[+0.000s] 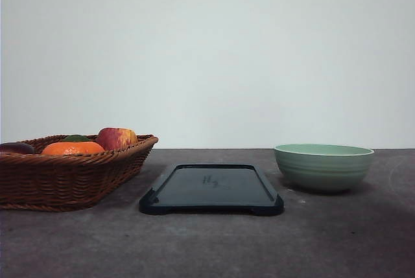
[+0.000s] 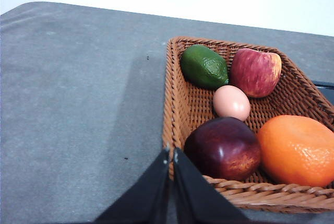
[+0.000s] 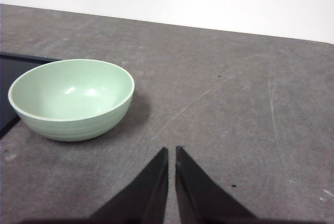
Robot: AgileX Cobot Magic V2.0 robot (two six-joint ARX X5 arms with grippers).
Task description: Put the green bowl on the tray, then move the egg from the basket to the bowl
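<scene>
The basket [image 2: 177, 104] is seen holding the egg [image 2: 231, 102], an apple [image 2: 255, 71], a green fruit [image 2: 204, 66], a dark plum [image 2: 223, 148] and an orange [image 2: 297, 150]; the green bowl [image 3: 71, 98] sits empty on the table [image 3: 235, 104], just beside the tray [image 1: 211, 190], which is bare; the left gripper [image 2: 171, 153] is closed on nothing, at the basket's near rim, the egg just beyond it; the right gripper [image 3: 171, 152] is closed, nothing held, the bowl ahead and off to one side.

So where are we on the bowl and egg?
Nothing is done yet. The green bowl sits on the table beside the tray, and the egg lies in the basket. Both grippers, left and right, are shut and hold nothing.
</scene>
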